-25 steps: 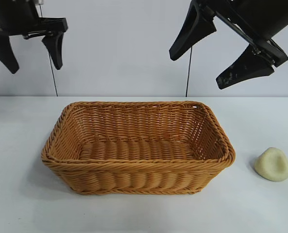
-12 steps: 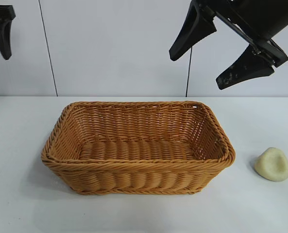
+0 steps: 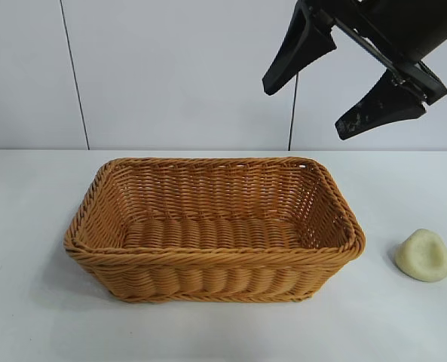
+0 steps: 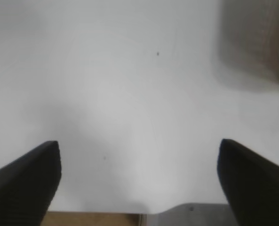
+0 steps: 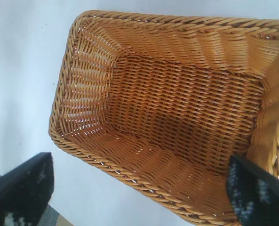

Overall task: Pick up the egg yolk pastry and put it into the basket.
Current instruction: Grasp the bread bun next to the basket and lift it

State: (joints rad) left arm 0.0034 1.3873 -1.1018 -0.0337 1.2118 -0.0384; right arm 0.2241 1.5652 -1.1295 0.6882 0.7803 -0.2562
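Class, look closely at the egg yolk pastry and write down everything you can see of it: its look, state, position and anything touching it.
The egg yolk pastry is a small, pale yellow-cream rounded lump, smooth and matte, with a shallow dent in its upper face. It looks whole. It lies on the white table, to the right of the basket in the exterior view, with a clear gap between them. Only the table touches it. Neither wrist view shows it.

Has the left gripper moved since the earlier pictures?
Yes. In the exterior view it slid left, away from the basket, and out of view. The left wrist view shows the left gripper open.
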